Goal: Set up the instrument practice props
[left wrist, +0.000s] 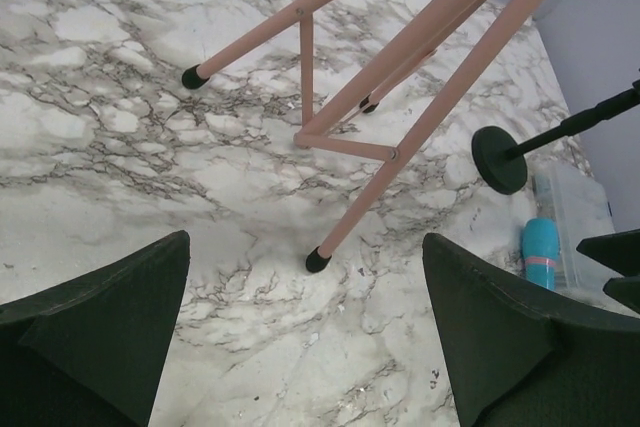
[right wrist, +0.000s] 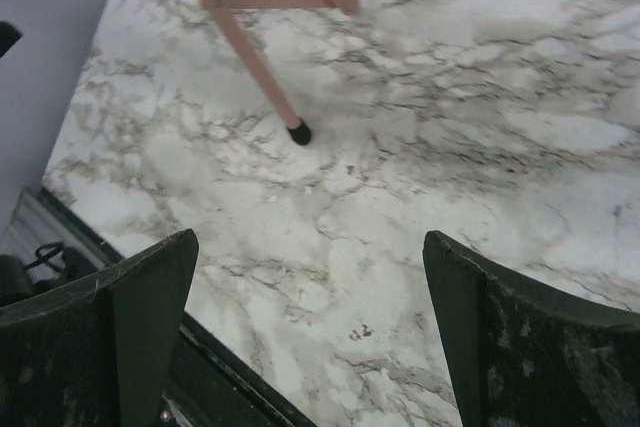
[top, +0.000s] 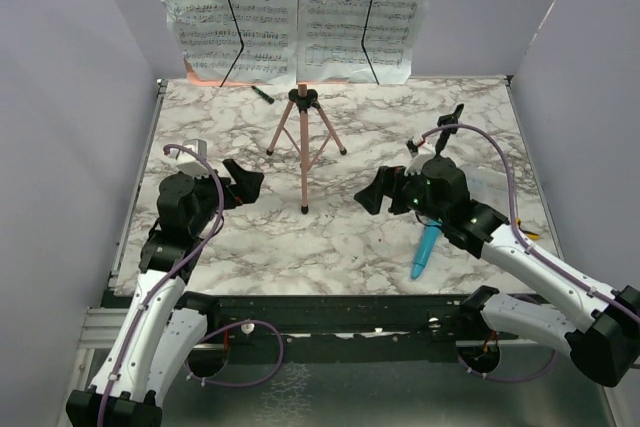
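Sheet-music pages (top: 295,12) sit side by side at the top of your pink music stand (top: 303,137), each white page crossed by a thin black retaining wire. The stand is upright toward the back middle of the marble table (top: 340,242), its three legs splayed and their black feet on the surface. To its right you have the small black mic stand (top: 452,119): the left wrist view shows its round base flat on the marble with the rod tilting away. The blue toy microphone (top: 426,250) lies on the table at the near right, its upper end hidden under the right arm, close to the mic stand. Your left gripper (top: 248,181) hovers left of the tripod with its jaws spread wide and nothing between them. Your right gripper (top: 368,192) hovers on the tripod's other side, pointed toward the near leg, also wide open and empty. A small black-green stick (top: 262,95) lies near the back edge, left of the stand.
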Robot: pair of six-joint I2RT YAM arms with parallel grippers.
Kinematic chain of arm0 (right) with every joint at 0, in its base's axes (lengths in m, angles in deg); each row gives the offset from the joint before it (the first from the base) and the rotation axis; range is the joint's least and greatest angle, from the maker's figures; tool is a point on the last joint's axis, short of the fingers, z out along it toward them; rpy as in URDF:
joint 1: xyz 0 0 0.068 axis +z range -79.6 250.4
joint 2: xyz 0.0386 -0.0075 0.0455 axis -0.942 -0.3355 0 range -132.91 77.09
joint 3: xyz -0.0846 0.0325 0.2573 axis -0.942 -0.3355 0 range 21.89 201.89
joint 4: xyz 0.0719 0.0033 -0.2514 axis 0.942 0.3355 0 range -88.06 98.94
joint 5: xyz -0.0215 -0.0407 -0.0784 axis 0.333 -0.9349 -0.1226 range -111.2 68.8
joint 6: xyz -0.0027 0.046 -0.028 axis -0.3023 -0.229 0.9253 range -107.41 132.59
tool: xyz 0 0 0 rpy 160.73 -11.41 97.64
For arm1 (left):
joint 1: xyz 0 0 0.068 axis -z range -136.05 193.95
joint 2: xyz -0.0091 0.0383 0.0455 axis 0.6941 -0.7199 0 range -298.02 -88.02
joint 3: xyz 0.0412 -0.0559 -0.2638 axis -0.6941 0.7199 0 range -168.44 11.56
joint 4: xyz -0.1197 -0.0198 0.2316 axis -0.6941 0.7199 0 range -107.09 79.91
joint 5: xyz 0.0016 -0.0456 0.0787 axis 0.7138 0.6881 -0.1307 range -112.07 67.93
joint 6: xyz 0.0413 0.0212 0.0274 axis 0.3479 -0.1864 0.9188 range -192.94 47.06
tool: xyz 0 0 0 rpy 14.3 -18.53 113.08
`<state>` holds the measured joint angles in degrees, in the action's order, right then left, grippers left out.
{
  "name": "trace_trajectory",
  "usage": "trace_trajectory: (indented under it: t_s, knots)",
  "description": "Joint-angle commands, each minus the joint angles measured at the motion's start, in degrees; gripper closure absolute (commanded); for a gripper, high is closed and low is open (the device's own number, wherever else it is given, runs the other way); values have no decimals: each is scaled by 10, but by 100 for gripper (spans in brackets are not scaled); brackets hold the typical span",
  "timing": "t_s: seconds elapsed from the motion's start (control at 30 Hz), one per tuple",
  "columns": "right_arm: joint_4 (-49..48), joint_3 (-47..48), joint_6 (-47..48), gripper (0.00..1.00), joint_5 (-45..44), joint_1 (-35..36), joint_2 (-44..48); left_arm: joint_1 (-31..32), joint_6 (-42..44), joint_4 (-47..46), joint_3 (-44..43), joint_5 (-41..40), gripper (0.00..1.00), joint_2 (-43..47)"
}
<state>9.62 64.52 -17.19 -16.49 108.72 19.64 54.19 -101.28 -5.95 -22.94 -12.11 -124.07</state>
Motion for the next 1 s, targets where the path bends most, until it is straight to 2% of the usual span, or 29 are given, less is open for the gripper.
trace_trajectory:
  t_s: [0.0,0.23,0.47,0.57,0.7,0.97]
  knots:
    - [66,-23,-30,1,-76,-40,10,2,-12,4,6,23,1,-20]
    - [131,-38,-36,0,-150,-107,40,2,-9,2,5,21,1,-42]
    - [165,-8,-6,0,-232,-192,60,2,-5,2,0,21,1,-53]
    - [154,24,20,0,-217,-236,46,2,-4,0,0,21,1,-56]
    - [132,81,44,0,-137,-290,6,2,-3,-1,-1,24,1,-62]
    - [110,213,28,0,-24,-338,-123,2,-12,-2,-3,28,1,-65]
